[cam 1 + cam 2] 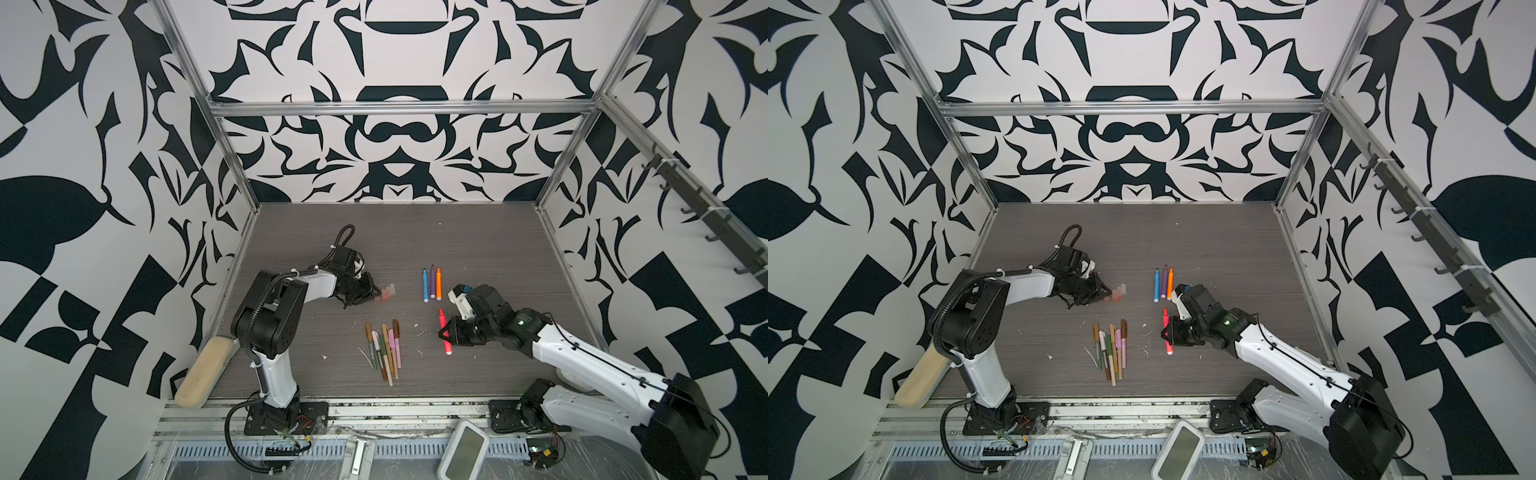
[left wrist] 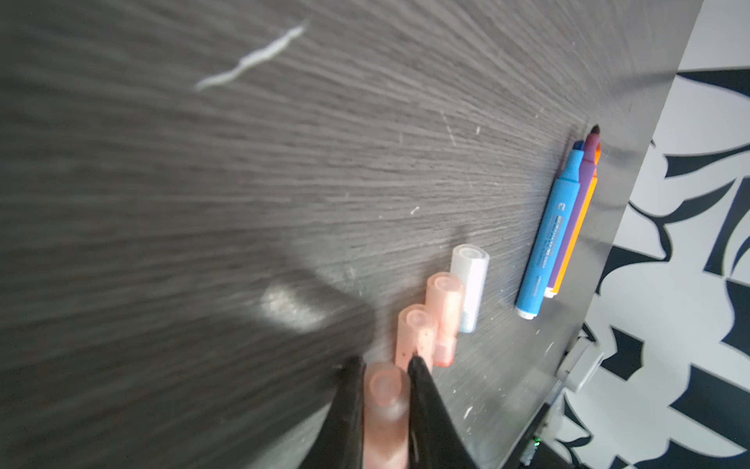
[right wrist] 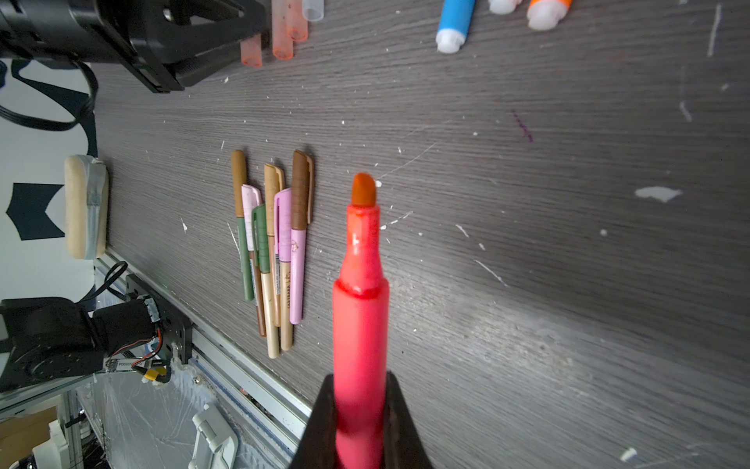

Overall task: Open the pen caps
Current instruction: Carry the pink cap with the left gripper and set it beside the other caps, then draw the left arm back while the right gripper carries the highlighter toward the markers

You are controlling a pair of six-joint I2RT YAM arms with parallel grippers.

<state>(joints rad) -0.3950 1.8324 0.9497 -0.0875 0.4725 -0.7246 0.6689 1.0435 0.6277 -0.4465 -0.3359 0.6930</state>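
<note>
Three loose pen caps [image 2: 444, 312], two translucent pink and one clear, lie side by side on the dark table; both top views show the row [image 1: 386, 290] [image 1: 1120, 290]. My left gripper [image 2: 385, 361] [image 1: 375, 295] is shut on a fourth pink cap [image 2: 385, 406], held next to that row. An uncapped red marker [image 3: 360, 284] [image 1: 441, 318] sticks out of my right gripper [image 3: 360, 377] [image 1: 445, 332], which is shut on its barrel low over the table. Several capped pens [image 1: 384, 349] [image 3: 272, 251] with brown, tan, pink and olive caps lie bunched at the front middle.
Blue, purple and orange uncapped markers [image 1: 432, 284] [image 2: 544, 243] lie together behind the right gripper. A wooden block [image 1: 205, 370] leans at the table's front left corner. A white device [image 1: 463, 451] sits below the front rail. White scraps dot the table.
</note>
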